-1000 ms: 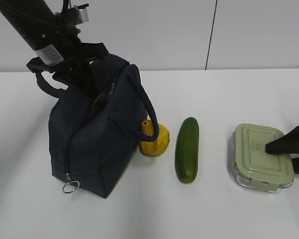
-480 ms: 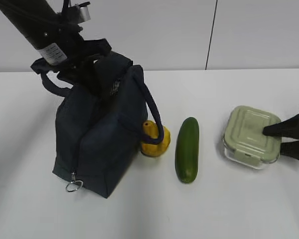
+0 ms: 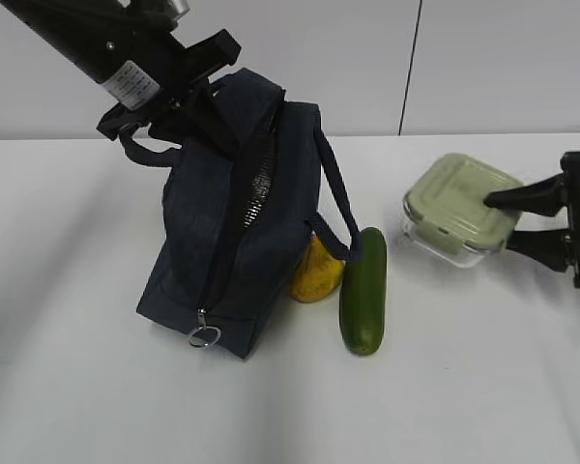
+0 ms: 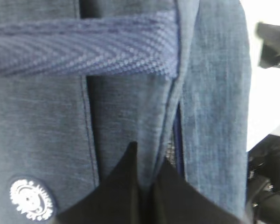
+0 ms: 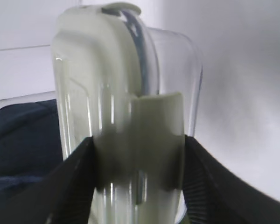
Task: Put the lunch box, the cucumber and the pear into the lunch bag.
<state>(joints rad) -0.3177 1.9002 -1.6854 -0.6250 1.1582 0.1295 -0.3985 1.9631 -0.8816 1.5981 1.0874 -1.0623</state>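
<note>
The navy lunch bag (image 3: 232, 242) leans right on the white table, its zipper part open and its ring pull (image 3: 205, 336) at the front. My left gripper (image 3: 213, 126) is shut on the bag's top edge fabric (image 4: 149, 154), beside the round white logo (image 4: 31, 201). The yellow pear (image 3: 317, 275) sits half hidden behind the bag's handle. The dark green cucumber (image 3: 363, 290) lies beside it. My right gripper (image 3: 498, 217) is shut on the lunch box (image 3: 456, 208), holding it tilted above the table. In the right wrist view the box (image 5: 126, 116) stands on edge between the fingers.
A dark vertical seam (image 3: 411, 68) runs down the pale wall behind. The table's right front and left side hold no objects. The bag's near handle (image 3: 338, 217) hangs over the pear and touches the cucumber's top.
My left gripper has dragged the bag's top to the right, tipping the bag against the pear. My right gripper has lifted the lunch box off the table and carried it up and left.
</note>
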